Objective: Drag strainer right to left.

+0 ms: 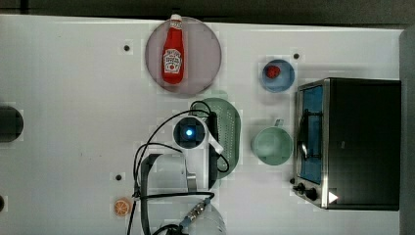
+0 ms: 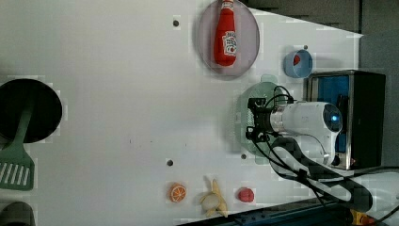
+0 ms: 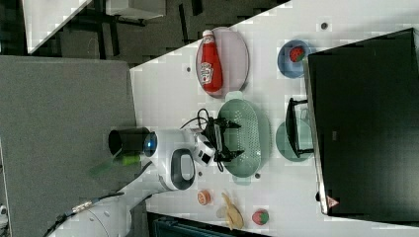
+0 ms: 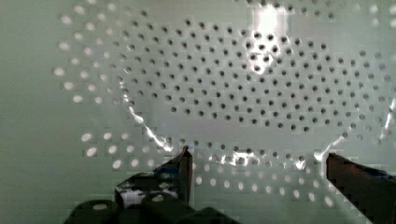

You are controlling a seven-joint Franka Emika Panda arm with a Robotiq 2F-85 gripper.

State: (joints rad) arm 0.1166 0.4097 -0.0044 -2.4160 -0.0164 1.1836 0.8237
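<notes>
Strainer [image 3: 247,136], one pale green oblong colander with a hole-dotted bottom, lies on the white table [image 1: 73,98] near the table's middle in the top view, between the plate and the robot's base. The gripper [image 3: 228,139] hangs inside its bowl with both fingers spread wide, one finger [image 4: 184,170] and the other [image 4: 359,179] apart over the perforated floor [image 4: 233,93], pinching nothing.

Just beside the strainer, on the top view's right, stands one round mint-green cup [image 1: 272,145], and beyond it one black toaster oven [image 1: 352,142] with a blue-lit glass door. One blue bowl [image 1: 277,75] holding one small red fruit [image 1: 272,72] sits near the oven, toward the table's far edge. One grey round plate [image 1: 205,54] carries one red ketchup bottle [image 1: 172,54] lying flat.

Along the table's edge at the left view's bottom rest one orange slice [image 2: 178,192], one banana [image 2: 214,200] and one strawberry [image 2: 245,194]. At the table's edge on the left view's left, one black pan [image 2: 44,106] holds one green slotted spatula [image 2: 16,162].
</notes>
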